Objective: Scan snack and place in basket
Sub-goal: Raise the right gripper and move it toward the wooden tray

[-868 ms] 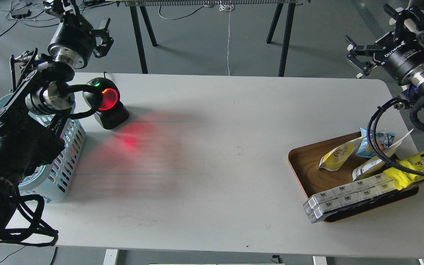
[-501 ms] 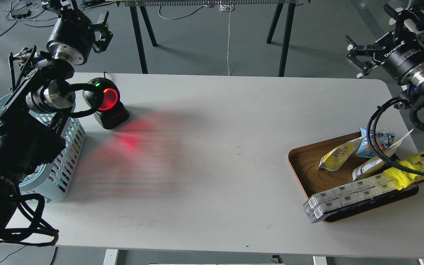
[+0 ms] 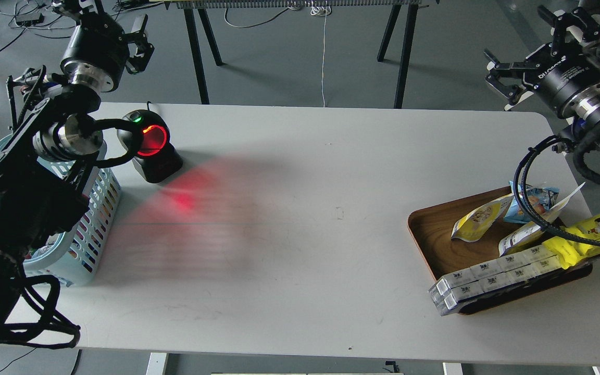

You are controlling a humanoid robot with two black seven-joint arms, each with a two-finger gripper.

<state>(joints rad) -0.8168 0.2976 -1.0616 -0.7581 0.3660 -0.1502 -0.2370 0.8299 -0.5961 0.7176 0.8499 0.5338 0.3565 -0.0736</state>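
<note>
- The right gripper (image 3: 529, 70) hung open and empty above the table's far corner; the left gripper (image 3: 107, 23) was raised, its opening unclear.
- The snack (image 3: 474, 221) leaned in the wooden tray (image 3: 425, 229); neighbouring packets crowded it, so a wrong grab seemed likely.
- The basket (image 3: 91, 234) sat well apart.
</note>
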